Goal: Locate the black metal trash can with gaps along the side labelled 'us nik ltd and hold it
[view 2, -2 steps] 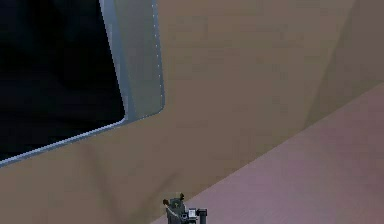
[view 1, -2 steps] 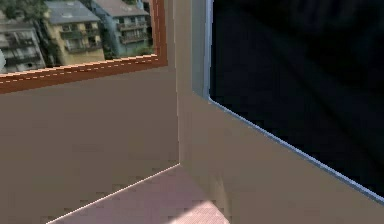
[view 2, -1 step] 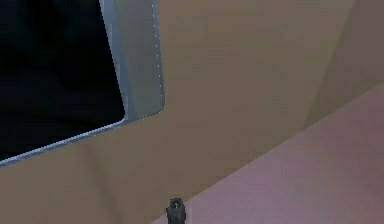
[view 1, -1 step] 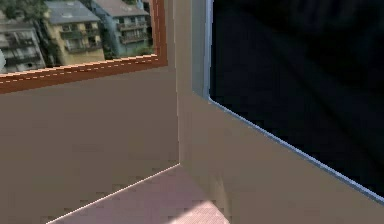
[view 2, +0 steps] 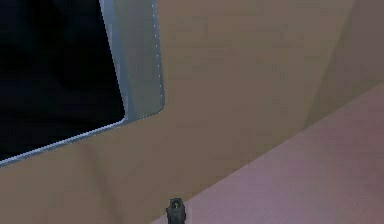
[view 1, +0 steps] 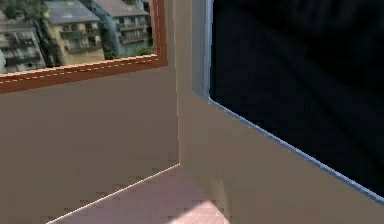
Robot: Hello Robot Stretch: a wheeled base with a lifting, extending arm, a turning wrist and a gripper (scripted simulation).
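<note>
Forward view = wall corner (view 1: pixel 179 110) w/ window (view 1: pixel 80 30), dark panel (view 1: pixel 300 70): search step imo, next turn base away; gripper (view 2: pixel 176 208) load can't tell.

Floor (view 1: pixel 150 205): smooth, pinkish-tan, one even colour. In the forward view it is a wedge along the bottom, narrowing back to a room corner where it meets two beige walls (view 1: pixel 90 130). A paler patch of light (view 1: pixel 200 213) lies near the bottom edge. In the arm side view the floor takes the lower right, its edge against the walls running diagonally up to the right.
</note>
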